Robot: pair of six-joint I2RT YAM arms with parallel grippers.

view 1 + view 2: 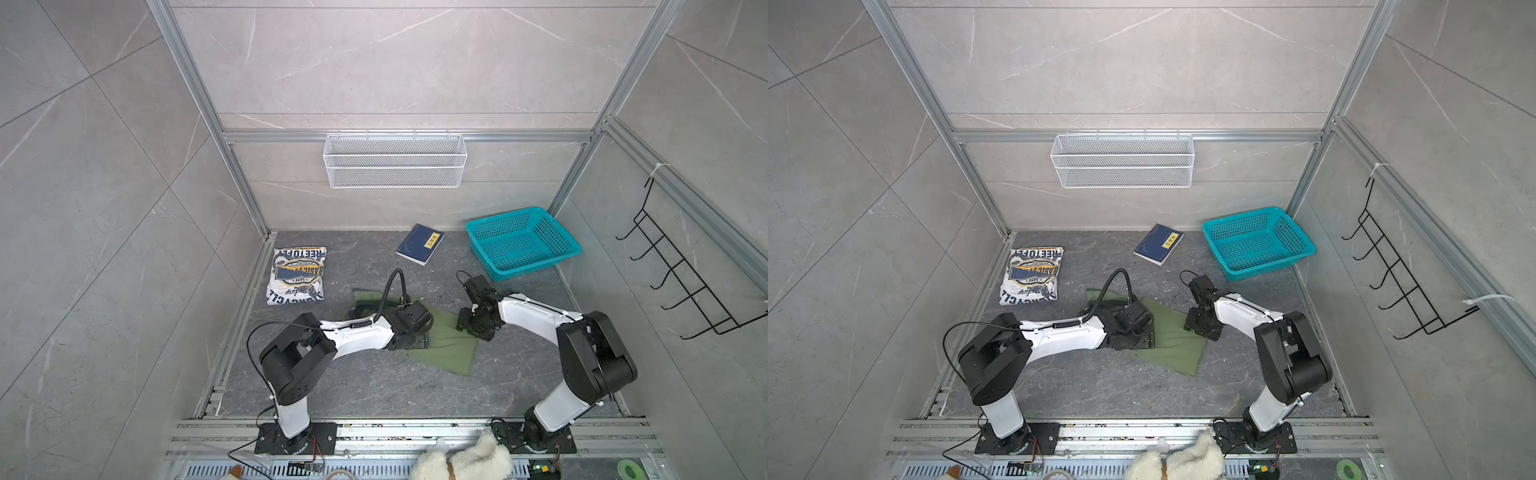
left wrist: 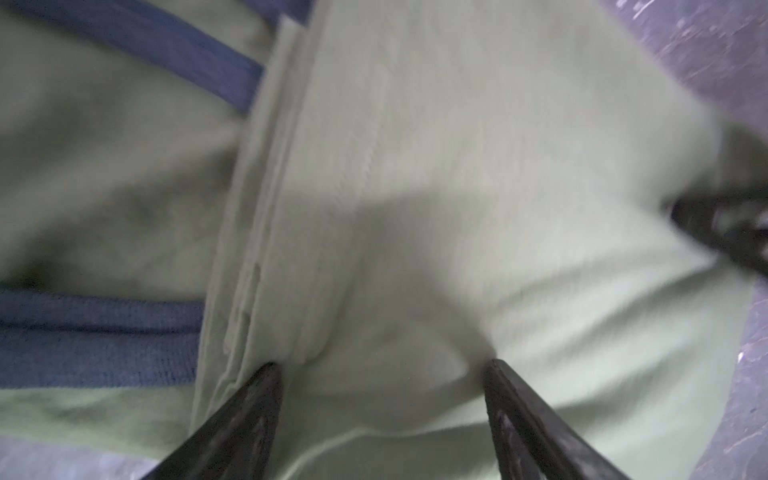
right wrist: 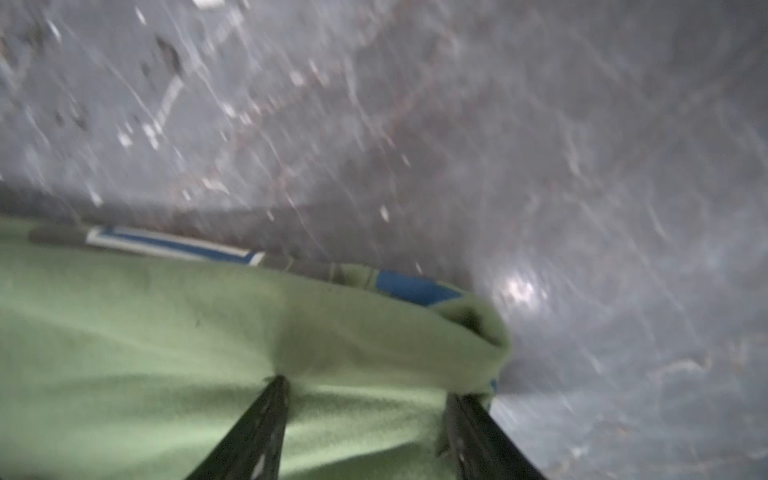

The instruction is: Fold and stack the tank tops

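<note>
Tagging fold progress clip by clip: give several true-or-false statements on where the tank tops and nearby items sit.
1. The folded white cloth tank top with its navy-yellow badge print lies near the dark stone table's back left corner. True.
2. The olive green cloth tank top is stacked on the white one. False: it lies apart, mid-table.
3. The left gripper and right gripper both reach down onto the olive top. True.
4. The small navy book lies inside the teal plastic basket. False: it lies on the table beside it.

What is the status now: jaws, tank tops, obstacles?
Left jaws, right jaws: open, down on olive tank top, partly folded. White tank top folded, far left. Nothing in the way.
</note>
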